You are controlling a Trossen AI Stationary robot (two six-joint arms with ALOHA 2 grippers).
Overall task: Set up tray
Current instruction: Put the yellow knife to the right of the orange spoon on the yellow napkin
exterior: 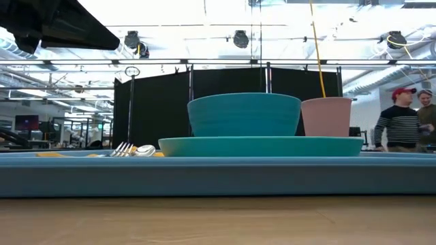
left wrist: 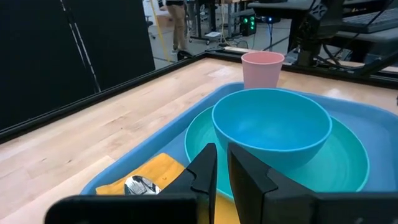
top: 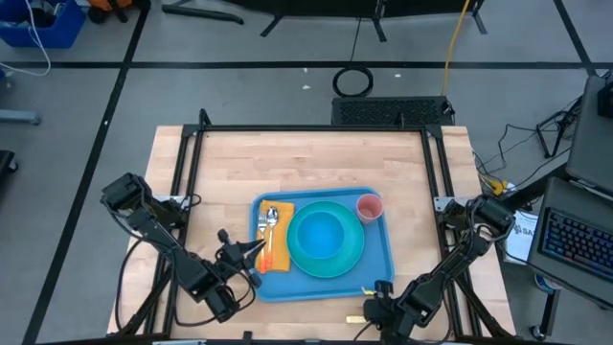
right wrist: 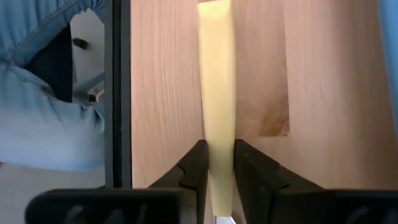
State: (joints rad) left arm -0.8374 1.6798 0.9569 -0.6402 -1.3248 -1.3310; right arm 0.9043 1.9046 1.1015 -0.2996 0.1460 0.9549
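Nearest the front edge of the tabletop, the right hand lies low over the wood, just off the front right corner of the tray. In the right wrist view its fingers are clenched on a pale yellow utensil handle that runs straight out over the bare wood; whether it is a knife or something else cannot be told. A person's denim-clad legs show beyond the table frame.

The step in hand looks like bringing this last piece onto the tray. To do it well, the right hand should lift clear of the raised rim before crossing it, keep the handle level, and set it down in the free strip of tray floor beside the plate without nudging the pink cup.

A little farther in, the left hand hovers at the tray's left end, its fingers nearly together and grasping nothing, above the orange napkin that carries a fork and spoon.

The tray sits just forward of the tabletop's centre, flat, its long axis running left to right, parallel to the front edge. The bowl rests on the plate at its middle; the cup stands at its far right corner.
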